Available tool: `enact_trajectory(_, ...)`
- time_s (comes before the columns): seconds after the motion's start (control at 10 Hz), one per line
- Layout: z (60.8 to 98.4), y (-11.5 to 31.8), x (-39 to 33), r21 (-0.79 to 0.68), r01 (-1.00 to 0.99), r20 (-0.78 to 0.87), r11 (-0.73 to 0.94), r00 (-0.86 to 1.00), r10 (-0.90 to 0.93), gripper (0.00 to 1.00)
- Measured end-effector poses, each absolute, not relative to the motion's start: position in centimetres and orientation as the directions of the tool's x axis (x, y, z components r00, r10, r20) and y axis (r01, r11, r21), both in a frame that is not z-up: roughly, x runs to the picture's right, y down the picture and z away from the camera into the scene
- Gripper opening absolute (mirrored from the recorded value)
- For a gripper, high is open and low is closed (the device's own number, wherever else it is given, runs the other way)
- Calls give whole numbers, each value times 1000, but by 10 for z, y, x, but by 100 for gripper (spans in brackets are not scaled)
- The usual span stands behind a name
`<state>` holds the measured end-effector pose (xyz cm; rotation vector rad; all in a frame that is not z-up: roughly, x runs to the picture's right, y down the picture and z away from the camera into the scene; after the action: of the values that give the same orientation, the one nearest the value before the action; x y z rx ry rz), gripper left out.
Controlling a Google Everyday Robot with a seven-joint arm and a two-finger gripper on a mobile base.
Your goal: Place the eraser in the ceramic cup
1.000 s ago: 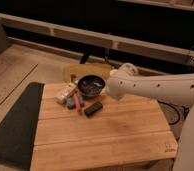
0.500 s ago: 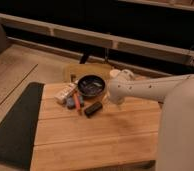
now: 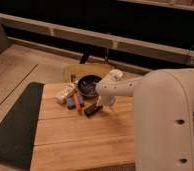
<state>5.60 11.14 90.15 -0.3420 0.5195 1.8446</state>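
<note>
The eraser (image 3: 92,109), a small black block, lies flat on the wooden table (image 3: 85,142), just in front of the dark ceramic cup (image 3: 88,84). My gripper (image 3: 102,101) hangs at the end of the white arm (image 3: 155,115), right beside the eraser's right end and in front of the cup's right side. It stands open with nothing held. The bulky arm hides the right half of the table.
A red-orange pen (image 3: 76,101), a small blue piece (image 3: 70,103) and a white object (image 3: 65,92) lie left of the eraser. A yellow-brown box (image 3: 85,71) stands behind the cup. A dark mat (image 3: 15,125) lies left of the table.
The arm has swung nearer the camera and now covers more of the right side. The gripper has moved down and left, from beside the cup to beside the eraser.
</note>
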Motion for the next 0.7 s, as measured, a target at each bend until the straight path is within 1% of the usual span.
enact_trajectory(0.4,915,107,28,149,-972,-492,-179,-230,839,65)
enact_trajectory(0.7,923,112,24,147,-976,-506,-161,-214,836,65)
